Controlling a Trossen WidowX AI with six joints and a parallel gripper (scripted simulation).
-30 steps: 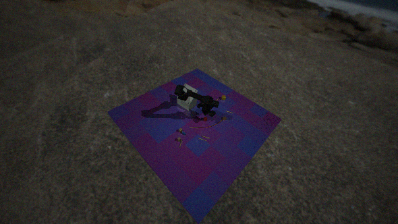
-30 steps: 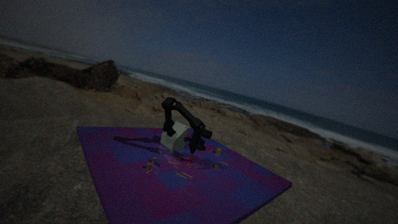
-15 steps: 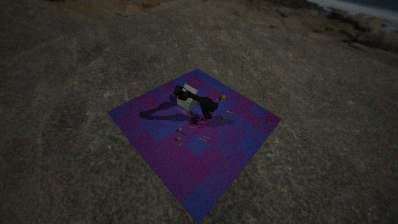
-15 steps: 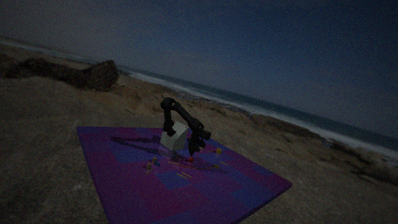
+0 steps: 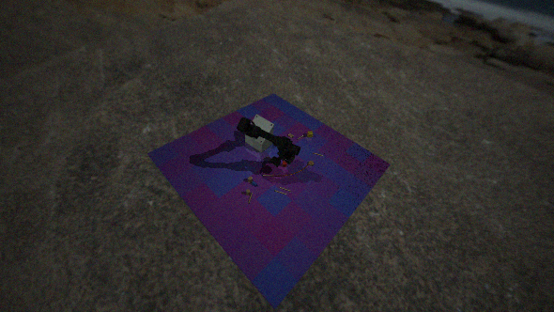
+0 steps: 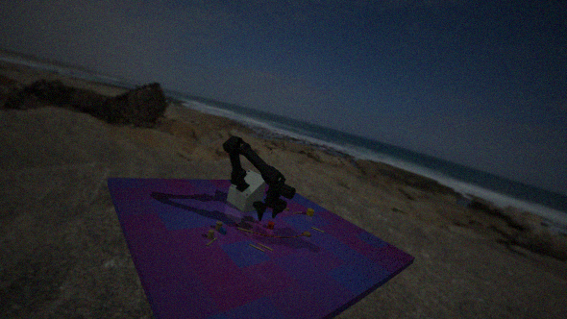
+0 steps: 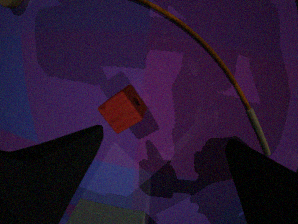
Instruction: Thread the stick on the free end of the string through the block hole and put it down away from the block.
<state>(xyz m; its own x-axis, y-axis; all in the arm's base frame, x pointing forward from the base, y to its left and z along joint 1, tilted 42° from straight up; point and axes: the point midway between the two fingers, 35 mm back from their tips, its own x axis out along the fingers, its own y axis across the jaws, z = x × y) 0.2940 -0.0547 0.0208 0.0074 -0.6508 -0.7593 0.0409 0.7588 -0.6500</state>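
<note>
A small red block [image 7: 120, 111] [image 5: 284, 163] [image 6: 270, 224] with a dark hole in one face lies on the purple chequered table top [image 5: 282, 254] [image 6: 202, 283]. A curved string [image 7: 166, 16] [image 5: 296, 172] runs from a round button [image 5: 310, 163] to a thin pale stick [image 7: 257, 128] [image 5: 269, 175], which lies flat on the table. My gripper [image 7: 165, 139] [image 5: 283, 157] [image 6: 268, 213] is open and empty. It hangs just above the table beside the red block. The stick lies near the right finger, outside the jaws.
The arm's pale base box [image 5: 260, 129] [image 6: 245, 194] stands behind the gripper. Small yellow objects [image 5: 310, 134] [image 5: 250, 179] [image 5: 248, 192] and loose sticks [image 5: 282, 190] [image 5: 319, 154] are scattered around. Sandy ground surrounds the table.
</note>
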